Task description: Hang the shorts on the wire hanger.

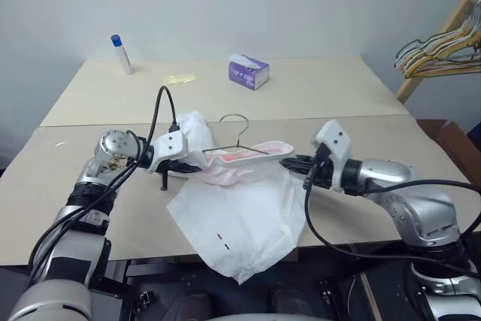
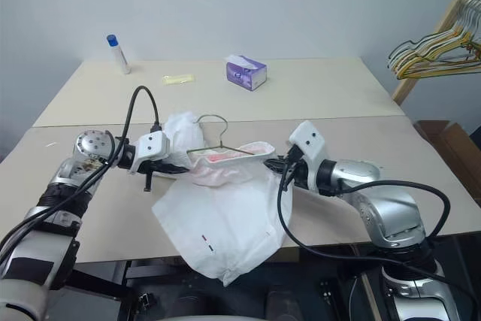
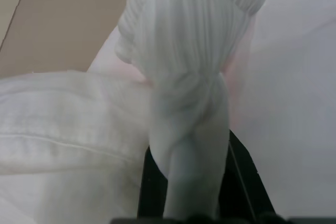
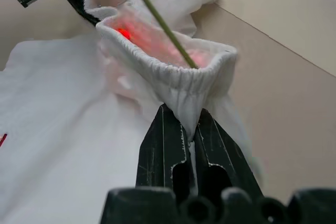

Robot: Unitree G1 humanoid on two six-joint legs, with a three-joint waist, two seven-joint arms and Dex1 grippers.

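The far table is mostly open. A tissue box, a bottle and a yellow packet stand along its far side.

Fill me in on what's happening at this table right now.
The robot is working the shorts onto the wire hanger. Each gripper is shut on one end of the gathered waistband, the left gripper on its side and the right gripper on the other, holding the band open just above the table. The hanger's lower part sits down inside the open waistband with its hook sticking up. One leg of the shorts trails over the table's near edge.
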